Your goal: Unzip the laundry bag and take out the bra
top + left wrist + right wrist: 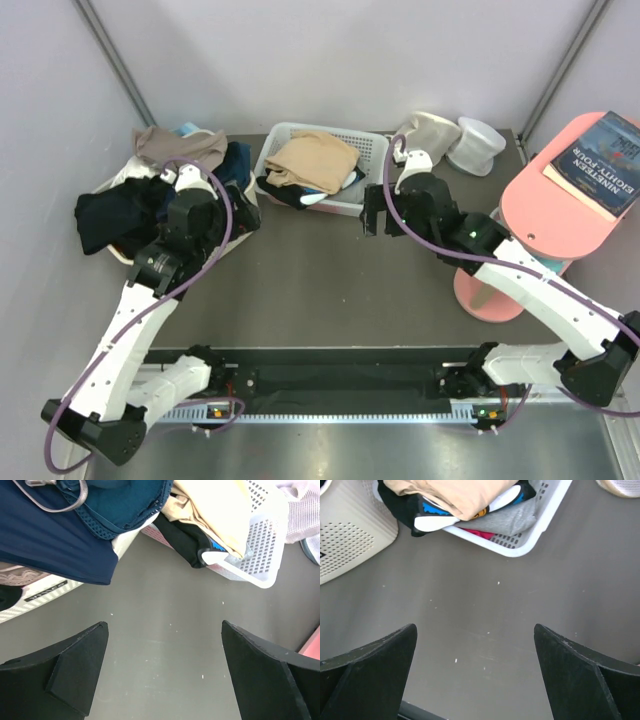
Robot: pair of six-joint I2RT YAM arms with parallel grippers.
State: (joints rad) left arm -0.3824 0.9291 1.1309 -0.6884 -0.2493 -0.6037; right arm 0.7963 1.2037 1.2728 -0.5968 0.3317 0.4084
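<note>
Pouches number two, laundry bag [435, 128] beside whiter pouch [477, 145]; left gripper [164, 630] and right gripper [474, 630] gape empty.

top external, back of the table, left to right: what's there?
clothes pile → white basket → laundry bag → whiter round pouch → pink stand with book

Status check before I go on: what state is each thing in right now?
left gripper: open, empty
right gripper: open, empty
laundry bag: on the table, untouched; zip cannot be seen
white basket: upright, holding clothes
book: closed, lying on the pink stand
</note>
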